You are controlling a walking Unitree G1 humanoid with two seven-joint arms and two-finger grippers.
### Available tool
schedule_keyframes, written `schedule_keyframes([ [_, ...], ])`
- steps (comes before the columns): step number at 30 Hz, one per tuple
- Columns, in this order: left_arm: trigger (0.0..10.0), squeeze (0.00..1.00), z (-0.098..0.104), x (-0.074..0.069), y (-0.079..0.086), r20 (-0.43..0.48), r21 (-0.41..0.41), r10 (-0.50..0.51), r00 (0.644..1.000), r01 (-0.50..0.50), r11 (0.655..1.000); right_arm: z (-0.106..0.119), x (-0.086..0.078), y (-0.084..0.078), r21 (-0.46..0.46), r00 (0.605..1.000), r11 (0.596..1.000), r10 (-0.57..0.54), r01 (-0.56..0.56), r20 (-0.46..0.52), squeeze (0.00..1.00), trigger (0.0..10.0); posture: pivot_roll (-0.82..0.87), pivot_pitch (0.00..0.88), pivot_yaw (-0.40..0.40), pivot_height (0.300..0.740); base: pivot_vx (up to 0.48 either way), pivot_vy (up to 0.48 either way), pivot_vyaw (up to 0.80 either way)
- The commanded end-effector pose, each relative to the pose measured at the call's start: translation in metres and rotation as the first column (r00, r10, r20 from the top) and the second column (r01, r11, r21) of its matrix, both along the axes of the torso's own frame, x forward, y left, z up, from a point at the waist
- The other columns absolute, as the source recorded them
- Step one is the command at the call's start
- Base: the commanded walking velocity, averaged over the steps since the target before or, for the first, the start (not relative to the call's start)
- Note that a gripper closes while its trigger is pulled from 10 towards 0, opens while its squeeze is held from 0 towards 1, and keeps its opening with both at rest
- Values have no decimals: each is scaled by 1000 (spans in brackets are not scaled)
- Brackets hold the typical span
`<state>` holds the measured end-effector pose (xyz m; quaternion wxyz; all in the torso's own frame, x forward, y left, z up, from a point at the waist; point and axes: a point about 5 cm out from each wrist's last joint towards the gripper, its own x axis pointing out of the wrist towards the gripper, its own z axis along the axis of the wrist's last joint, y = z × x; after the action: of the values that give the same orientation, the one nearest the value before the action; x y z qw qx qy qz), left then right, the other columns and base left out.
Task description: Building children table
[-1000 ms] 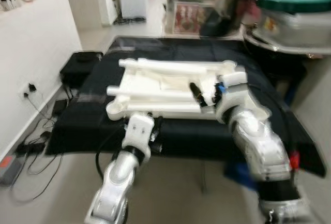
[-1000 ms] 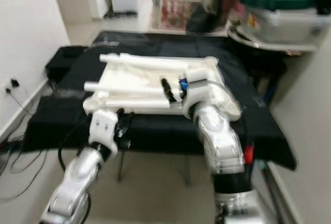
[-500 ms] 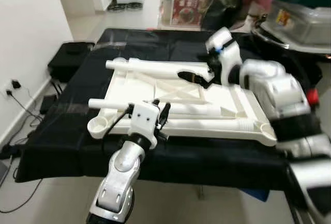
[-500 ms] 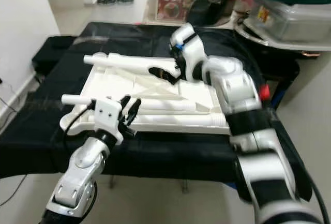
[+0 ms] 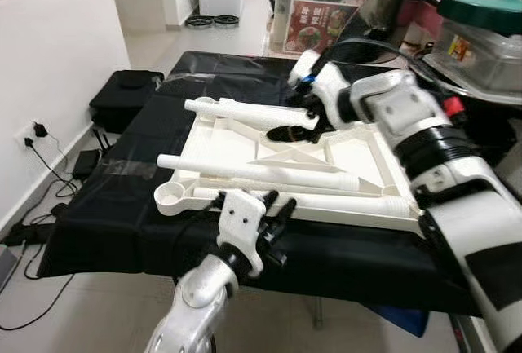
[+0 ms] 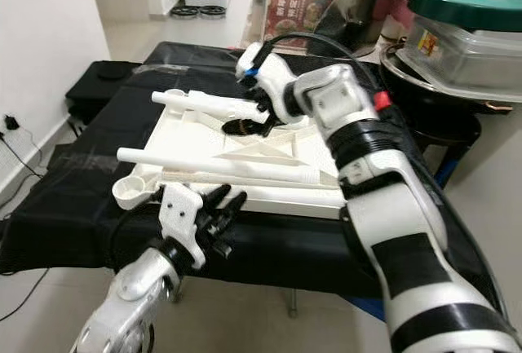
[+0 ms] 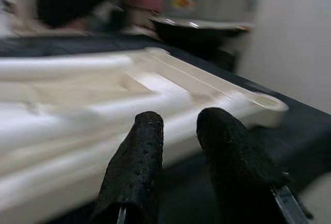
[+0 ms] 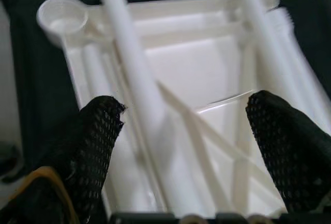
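Observation:
A white plastic table top (image 5: 351,153) lies upside down on a black-covered table (image 5: 106,214). Three white tube legs lie across it: a far one (image 5: 245,111), a middle one (image 5: 253,173) and a near one (image 5: 342,200). A round leg socket (image 5: 170,197) sits at the near left corner. My right gripper (image 5: 298,125) hovers open over the far side, right beside the far leg's end; its wrist view looks down on a leg (image 8: 129,63) between wide-spread fingers (image 8: 98,146). My left gripper (image 5: 273,210) is at the near edge, narrowly open and holding nothing, its fingers (image 7: 137,162) just short of the rim (image 7: 77,105).
A black bag (image 5: 126,92) and cables by a wall socket (image 5: 37,133) lie on the floor at left. A green-lidded container (image 5: 481,27) stands close at the right, and an orange-lidded storage box (image 5: 326,2) behind the table.
The camera has come closer and steadied. My right gripper swung a short way over the table top to the far side, beside the far leg. My left gripper moved along the near rim.

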<state>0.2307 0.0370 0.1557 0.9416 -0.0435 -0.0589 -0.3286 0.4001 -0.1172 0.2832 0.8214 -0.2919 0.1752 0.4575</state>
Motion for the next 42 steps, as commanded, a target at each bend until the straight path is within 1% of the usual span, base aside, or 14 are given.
schedule_keyframes([
  [1,10000,0,2,-5,-3,-9,-15,-23,1000,23,1000,1,-1,4,-37,998,998,53,-53,-19,1000,10000,63,72,-111,740,0,0,0],
  [3,10000,0,2,-7,-4,-19,-19,-23,1000,22,1000,-4,-1,7,-58,997,996,64,-66,-40,1000,10000,60,84,-117,740,0,0,0],
  [6,10000,0,2,-7,-4,-19,-19,-23,1000,22,1000,-4,-1,7,-58,997,996,64,-66,-40,1000,10000,60,84,-117,740,0,0,0],
  [7,10000,0,2,-9,-4,-25,-22,-23,999,22,1000,-6,-1,9,-74,996,994,71,-75,-55,0,10000,60,91,-121,740,0,0,0],
  [8,10000,0,2,-9,-4,-25,-22,-23,999,22,1000,-6,-1,9,-74,996,994,71,-75,-55,0,10000,60,91,-121,740,0,0,0],
  [11,10000,0,4,-21,-8,-47,-40,-45,998,43,998,-22,2,18,-114,997,993,29,-38,-72,0,10000,60,151,-140,740,0,0,0],
  [14,10000,0,6,-25,-9,-51,-43,-52,997,50,998,-25,2,20,-123,997,992,22,-31,-79,0,10000,60,160,-147,740,0,0,0],
  [15,10000,0,7,-28,-10,-57,-48,-57,997,55,997,-28,2,22,-137,995,990,23,-36,-93,0,10000,59,173,-149,740,0,0,0],
  [18,10000,0,7,-30,-10,-61,-51,-60,996,57,997,-30,2,22,-146,994,988,27,-42,-103,0,10000,59,173,-149,740,0,0,0],
  [20,10000,0,8,-36,-11,-78,-58,-63,995,58,997,-35,1,22,-182,991,982,36,-58,-127,0,10000,55,191,-167,740,0,0,0],
  [23,10000,0,8,-40,-12,-88,-62,-63,994,58,996,-38,0,24,-211,989,975,48,-77,-140,0,10000,57,192,-175,740,0,0,0],
  [34,10000,0,10,-44,-14,-103,-71,-52,993,44,997,-43,-1,29,-249,985,963,67,-105,-156,0,10000,58,196,-192,740,0,0,0],
  [37,10000,0,11,-46,-14,-112,-74,-45,993,36,997,-45,-2,36,-254,985,960,75,-114,-155,0,10000,55,200,-197,740,0,0,0],
  [42,10000,0,11,-47,-14,-118,-74,-40,992,31,997,-45,-2,40,-253,985,961,80,-116,-150,0,10000,52,202,-197,740,0,0,0],
])
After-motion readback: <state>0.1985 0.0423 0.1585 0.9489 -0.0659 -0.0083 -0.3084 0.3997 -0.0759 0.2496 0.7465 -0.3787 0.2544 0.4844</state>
